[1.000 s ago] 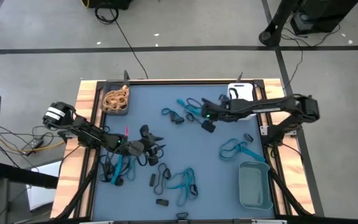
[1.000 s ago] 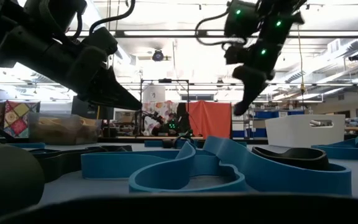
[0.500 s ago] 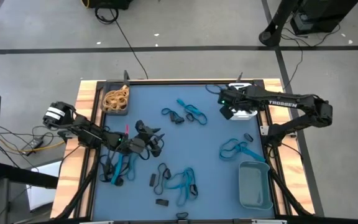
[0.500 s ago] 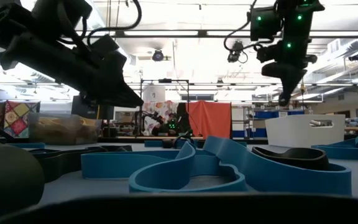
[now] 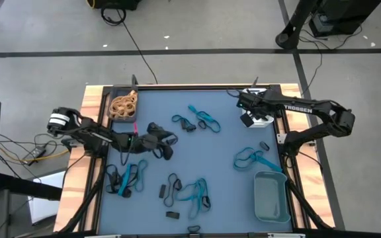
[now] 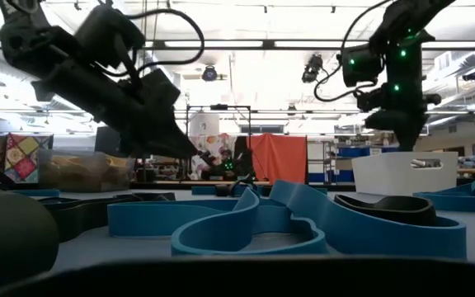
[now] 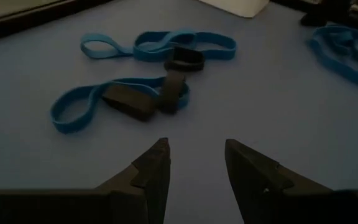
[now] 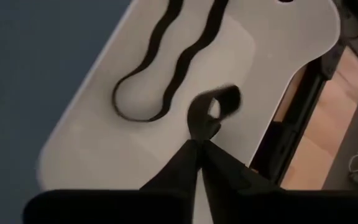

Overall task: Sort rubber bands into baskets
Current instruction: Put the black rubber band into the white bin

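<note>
Black rubber band (image 8: 211, 111) is pinched between the closed fingers of the right gripper (image 8: 199, 149), hanging directly over the white basket (image 8: 253, 68), where a longer black band (image 8: 160, 68) already lies just ahead of the fingertips. The left gripper (image 7: 196, 155) hovers empty, fingers slightly parted, with blue bands (image 7: 79, 109) and black bands (image 7: 129, 102) on the mat just ahead.

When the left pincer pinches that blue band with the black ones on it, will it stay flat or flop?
Probably flop: the blue band lies in a thin, wavy loop. It looks light. The black bands across it may drag along or slide off. The left pincer is open, short of it.
</note>
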